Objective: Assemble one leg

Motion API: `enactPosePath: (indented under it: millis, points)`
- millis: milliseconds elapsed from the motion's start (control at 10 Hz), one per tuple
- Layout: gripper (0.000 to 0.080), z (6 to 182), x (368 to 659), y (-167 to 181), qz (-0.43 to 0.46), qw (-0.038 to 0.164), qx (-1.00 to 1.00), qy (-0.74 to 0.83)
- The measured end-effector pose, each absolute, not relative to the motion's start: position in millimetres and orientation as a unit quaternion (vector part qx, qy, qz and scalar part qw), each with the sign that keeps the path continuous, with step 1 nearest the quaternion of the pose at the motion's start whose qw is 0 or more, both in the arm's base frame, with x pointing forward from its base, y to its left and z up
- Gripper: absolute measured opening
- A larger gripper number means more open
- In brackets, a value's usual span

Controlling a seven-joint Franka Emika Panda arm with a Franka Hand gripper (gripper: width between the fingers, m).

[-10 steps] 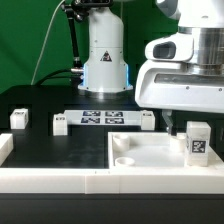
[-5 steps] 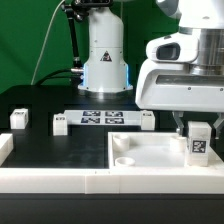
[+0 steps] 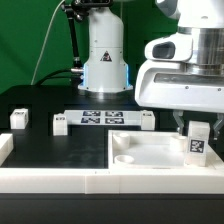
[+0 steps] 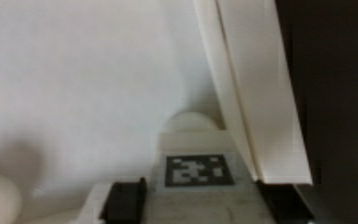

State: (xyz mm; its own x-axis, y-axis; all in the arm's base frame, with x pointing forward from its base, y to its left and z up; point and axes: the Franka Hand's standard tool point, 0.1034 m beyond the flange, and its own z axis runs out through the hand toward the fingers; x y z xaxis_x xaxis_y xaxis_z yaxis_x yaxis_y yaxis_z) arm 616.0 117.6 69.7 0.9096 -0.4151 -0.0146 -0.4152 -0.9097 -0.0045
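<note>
The leg (image 3: 197, 143) stands upright over the tabletop's (image 3: 150, 160) corner, directly below the gripper (image 4: 202, 200), jaws clamping its sides.

The leg (image 3: 197, 141) stands upright, a small white rectangular post with its square black-and-white marker tag facing the exterior camera. It sits over the tray-like piece (image 3: 150, 158), at that view's right, close to the raised rim. Whether its base touches is hard to tell. The wrist view shows the leg (image 4: 197, 160) upright, its tag on a side face, just beside the rim.
</note>
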Motion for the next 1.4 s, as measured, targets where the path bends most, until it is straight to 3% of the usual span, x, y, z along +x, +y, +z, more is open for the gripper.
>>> enactPosePath:
  millis: [500, 600, 800, 900, 1000, 1400]
  points:
    - [0.0299, 70.0, 613, 99, -0.006, -0.010, -0.931, 0.365]
    - [0.0331, 69.5, 613, 98, -0.006, -0.011, -0.929, 0.370]
    - [0.0588, 68.8, 613, 98, -0.006, -0.011, -0.930, 0.368]
    - [0.0588, 68.6, 613, 98, -0.005, -0.011, -0.930, 0.368]
    - [0.0637, 68.5, 613, 98, -0.005, -0.011, -0.930, 0.368]
    - [0.0648, 68.1, 612, 98, -0.005, -0.011, -0.930, 0.368]
